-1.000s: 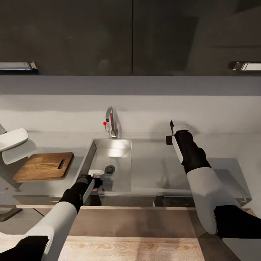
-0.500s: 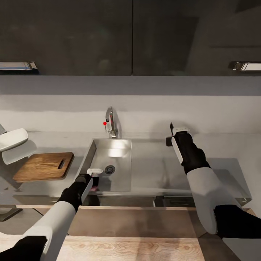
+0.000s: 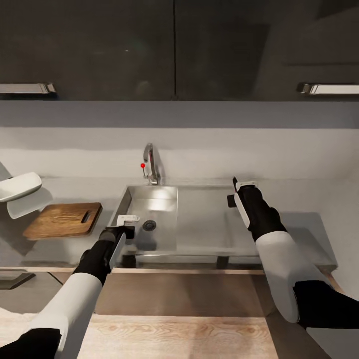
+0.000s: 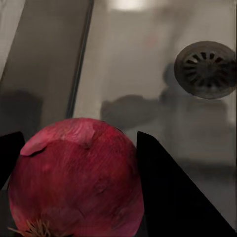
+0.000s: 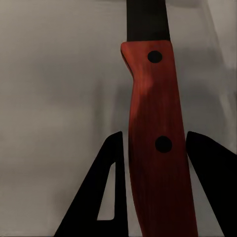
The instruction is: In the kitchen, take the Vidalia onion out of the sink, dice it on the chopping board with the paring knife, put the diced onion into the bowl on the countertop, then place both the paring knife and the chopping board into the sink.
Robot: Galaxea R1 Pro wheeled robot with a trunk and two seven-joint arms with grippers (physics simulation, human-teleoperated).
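Note:
In the left wrist view the pink-red Vidalia onion (image 4: 79,177) sits between the two dark fingers (image 4: 168,197) of my left gripper (image 4: 79,139), which is shut on it above the steel sink floor, with the round drain (image 4: 206,69) beyond. In the head view that left gripper (image 3: 127,230) hangs over the sink (image 3: 159,202) by its front left rim. My right gripper (image 3: 233,193) is raised over the drainboard (image 3: 204,224), shut on the paring knife (image 5: 153,123) by its red handle, dark blade (image 3: 235,181) pointing toward the wall. The chopping board (image 3: 62,219) lies left of the sink, and the white bowl (image 3: 17,186) is beyond it.
The chrome faucet (image 3: 150,167) with its red knob (image 3: 142,165) stands behind the basin. Dark upper cabinets (image 3: 174,50) with metal handles (image 3: 27,88) hang over the grey countertop (image 3: 304,229). A wooden surface (image 3: 179,339) lies below the counter's front edge.
The whole view has shifted a little, so the camera moved. My left gripper has risen with the onion, away from the sink floor toward the left rim. The right gripper still holds the knife roughly level.

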